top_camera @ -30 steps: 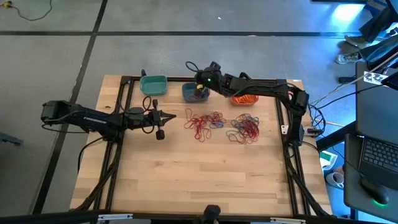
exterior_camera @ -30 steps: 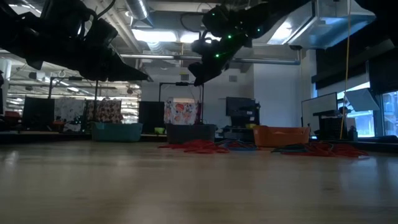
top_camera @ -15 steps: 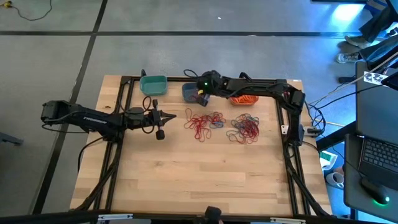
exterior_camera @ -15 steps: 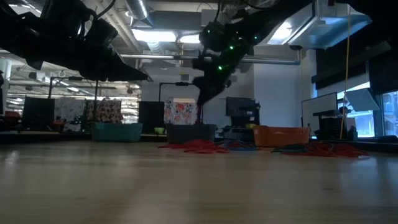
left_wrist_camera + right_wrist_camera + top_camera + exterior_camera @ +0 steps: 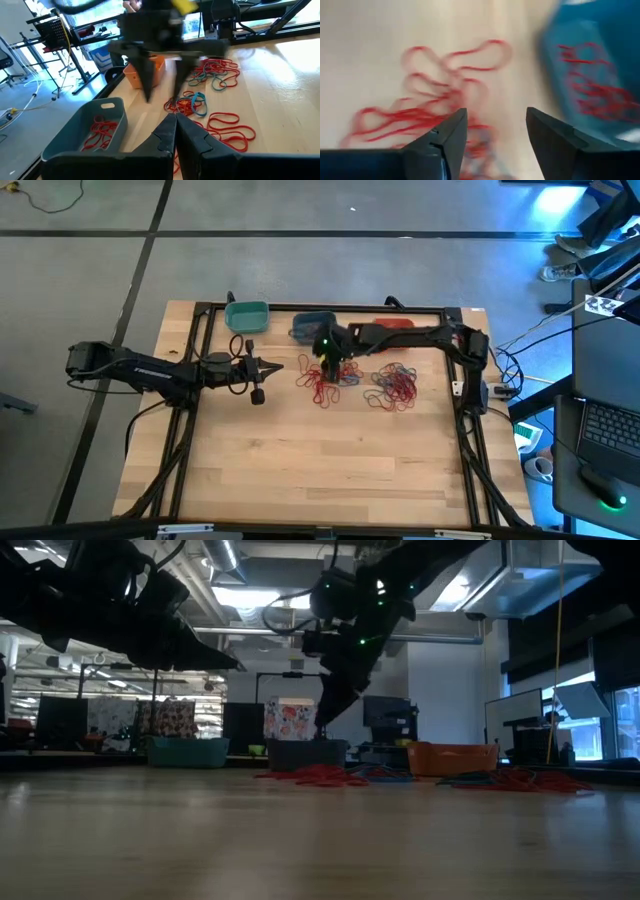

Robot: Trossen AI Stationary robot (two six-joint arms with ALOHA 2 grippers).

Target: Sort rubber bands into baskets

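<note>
Your right gripper [image 5: 492, 135] hangs with fingers spread, empty, above the blurred red rubber bands [image 5: 435, 100]; past them, the slate blue basket [image 5: 590, 75] is cut off, red loops inside. Your left gripper [image 5: 280, 367] waits pinched shut left of the pile. The right arm partly hides the orange basket [image 5: 395, 323].

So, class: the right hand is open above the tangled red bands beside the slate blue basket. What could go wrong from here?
1. The red rubber bands lie tangled, so the open right hand may lift several at once, perhaps with a blue one.
2. The slate blue basket sits close by; a trailing loop might snag its rim.
3. The shut left hand waits nearby, so the arms could crowd each other.
</note>
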